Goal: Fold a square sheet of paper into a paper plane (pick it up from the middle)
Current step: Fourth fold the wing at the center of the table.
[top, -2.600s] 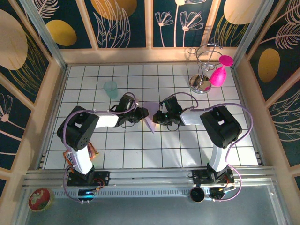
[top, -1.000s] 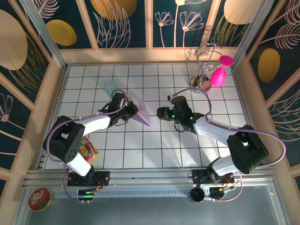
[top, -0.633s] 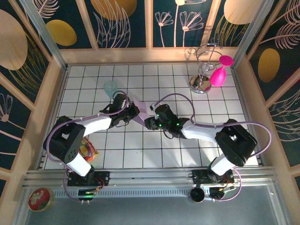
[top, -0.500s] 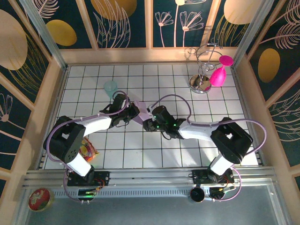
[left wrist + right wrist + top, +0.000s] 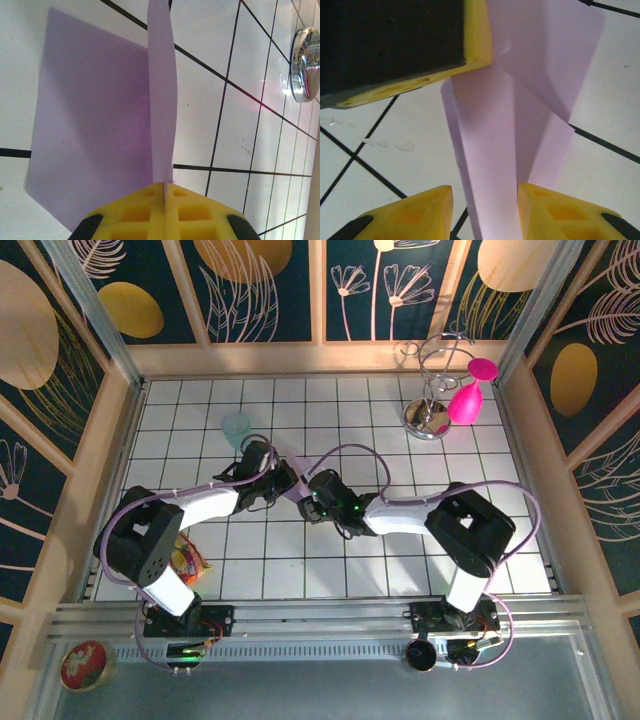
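The square sheet of paper (image 5: 90,125), partly folded, lies near the middle of the worktop (image 5: 300,570), well in from every edge. One flap lies flat on the tiles and a thin ridge stands up from it. The left hand (image 5: 165,192) is clamped on that ridge at one end. The right hand (image 5: 485,202) has its jaws apart astride the same ridge, not pinching it. The paper looks feather-light, limp and easily creased or torn. It will probably sag where unsupported and slide on the glossy tile. It is best taken on the doubled ridge, with light pressure.
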You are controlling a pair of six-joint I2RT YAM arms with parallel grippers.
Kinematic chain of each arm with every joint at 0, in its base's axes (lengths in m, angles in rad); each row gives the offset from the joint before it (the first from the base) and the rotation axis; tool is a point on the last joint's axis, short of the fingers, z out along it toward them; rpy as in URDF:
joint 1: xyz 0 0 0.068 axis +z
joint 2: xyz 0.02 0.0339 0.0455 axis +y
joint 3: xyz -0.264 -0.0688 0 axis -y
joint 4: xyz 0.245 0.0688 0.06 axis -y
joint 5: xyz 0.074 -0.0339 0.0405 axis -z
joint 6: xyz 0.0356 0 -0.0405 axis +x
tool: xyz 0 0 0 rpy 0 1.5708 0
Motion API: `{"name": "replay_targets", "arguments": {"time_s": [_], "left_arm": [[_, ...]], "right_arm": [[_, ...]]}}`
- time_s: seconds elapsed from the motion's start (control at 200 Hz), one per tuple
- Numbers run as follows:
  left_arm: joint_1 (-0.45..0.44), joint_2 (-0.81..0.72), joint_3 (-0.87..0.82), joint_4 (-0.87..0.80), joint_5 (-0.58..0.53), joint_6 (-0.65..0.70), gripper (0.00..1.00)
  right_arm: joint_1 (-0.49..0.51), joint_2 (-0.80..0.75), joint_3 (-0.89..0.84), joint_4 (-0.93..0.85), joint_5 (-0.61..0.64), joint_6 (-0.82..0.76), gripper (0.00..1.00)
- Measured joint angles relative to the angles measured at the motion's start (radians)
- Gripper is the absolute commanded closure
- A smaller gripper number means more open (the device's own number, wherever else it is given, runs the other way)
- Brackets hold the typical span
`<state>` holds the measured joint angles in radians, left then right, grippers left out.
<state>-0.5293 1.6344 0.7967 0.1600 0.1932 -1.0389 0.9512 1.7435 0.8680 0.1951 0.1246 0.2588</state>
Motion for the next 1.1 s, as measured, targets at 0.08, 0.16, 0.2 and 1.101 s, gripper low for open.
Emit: {"name": "replay_targets", "arguments": {"time_s": [0.08,0.16,0.2,1.101], "left_arm": [[0.0,0.0,0.0,0.0,0.0,0.0,0.97],[0.0,0.0,0.0,0.0,0.0,-0.002,0.95],[0.0,0.0,0.0,0.0,0.0,-0.003,0.95],[0.04,0.058,0.054,-0.032,0.033,0.04,0.66]], "right_arm": [[0.001,0.01,0.001,0.0,0.018,0.0,0.64],[0.003,0.014,0.001,-0.001,0.035,-0.01,0.67],[0.005,0.014,0.001,-0.001,0.041,-0.016,0.68],[0.012,0.014,-0.016,0.0,0.062,-0.045,0.79]]}}
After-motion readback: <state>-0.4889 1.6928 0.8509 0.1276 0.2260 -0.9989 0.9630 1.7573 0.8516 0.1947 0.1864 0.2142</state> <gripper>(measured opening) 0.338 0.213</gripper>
